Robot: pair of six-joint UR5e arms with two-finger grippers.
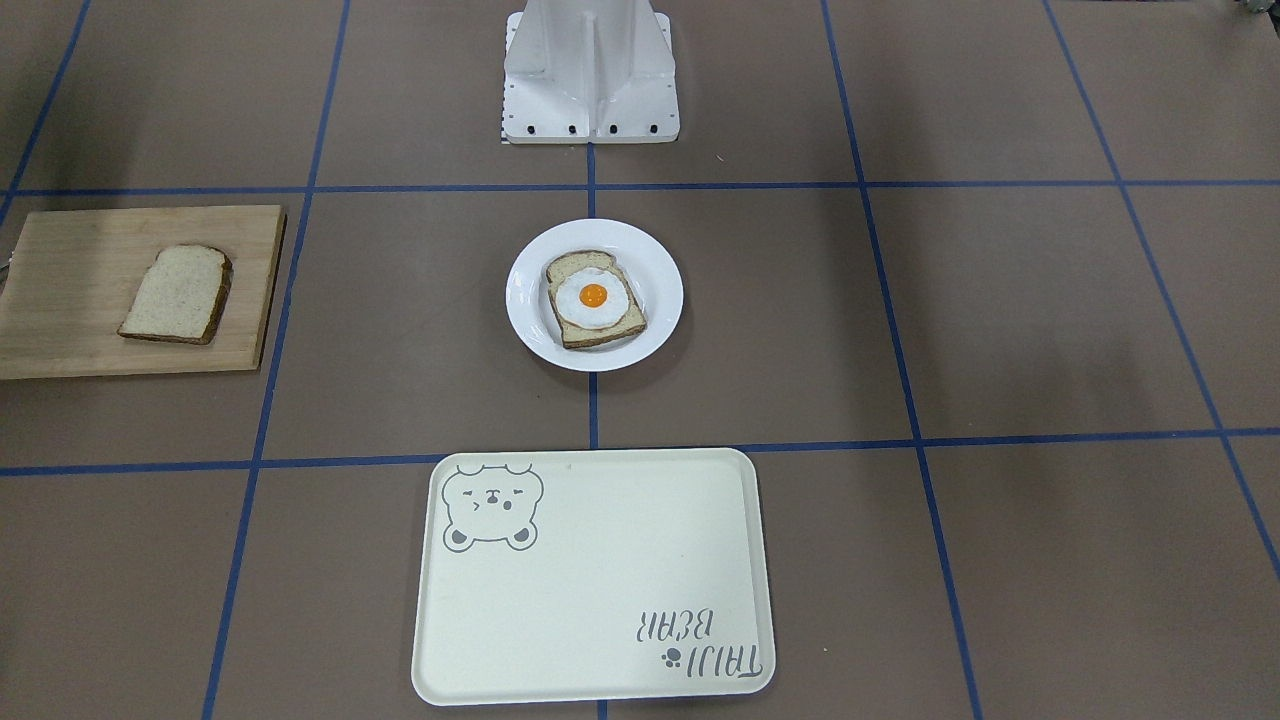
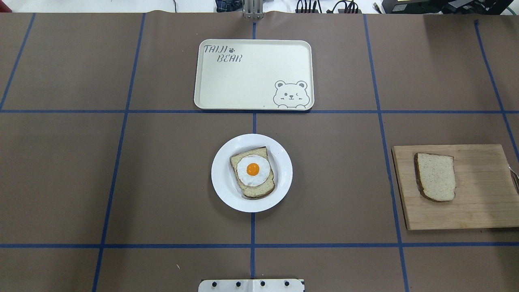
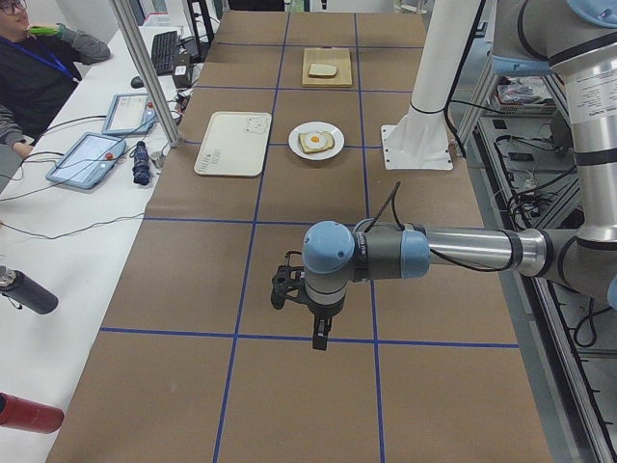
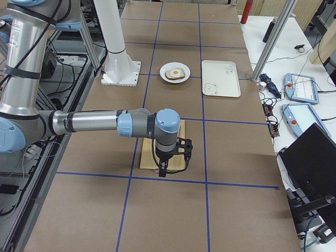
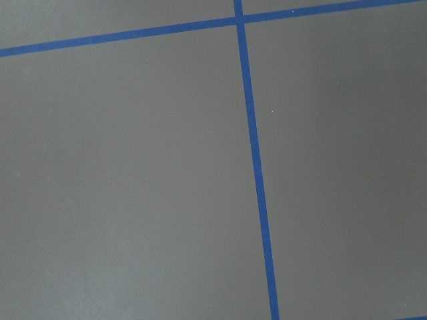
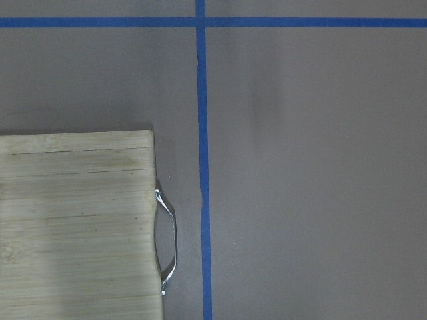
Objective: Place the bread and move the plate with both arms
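Observation:
The plain bread slice [image 1: 175, 295] [image 2: 436, 176] lies on a wooden cutting board [image 1: 70, 300] [image 2: 482, 194] on the robot's right side. The round white plate [image 1: 660, 270] [image 2: 284, 178] sits at the table's middle and bears a bread slice with a fried egg [image 1: 594, 298] [image 2: 253, 171]. My left gripper [image 3: 307, 318] shows only in the exterior left view, above bare table far from the plate. My right gripper [image 4: 169, 168] shows only in the exterior right view, over the board's [image 4: 149, 160] outer end. I cannot tell whether either gripper is open or shut.
A cream bear tray [image 1: 600, 600] [image 2: 251, 77] lies beyond the plate, on the operators' side. The white fixed stand [image 1: 590, 80] [image 4: 118, 63] is at the robot's edge. The board's metal handle [image 6: 170, 243] shows in the right wrist view. A person and tablets are at the side table [image 3: 87, 154].

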